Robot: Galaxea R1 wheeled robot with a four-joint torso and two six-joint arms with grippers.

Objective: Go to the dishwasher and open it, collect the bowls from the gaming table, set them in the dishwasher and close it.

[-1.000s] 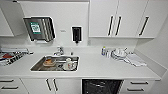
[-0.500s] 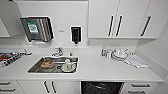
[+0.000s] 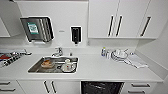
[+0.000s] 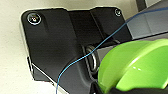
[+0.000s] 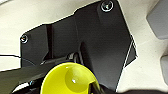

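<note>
The robot faces a white kitchen surface (image 3: 100, 70) with a steel sink (image 3: 53, 65) holding dishes, and plates stacked (image 3: 119, 55) near the right end. Below the edge, the dishwasher (image 3: 102, 87) stands open, its dark racked interior showing. At the left wrist a lime-green bowl (image 4: 135, 67) sits close against the arm, rim tilted; at the right wrist a second yellow-green bowl (image 5: 68, 80) shows its hollow. Each bowl looks carried, though I cannot tell how either pincer grips or whether its fingers are spread.
</note>
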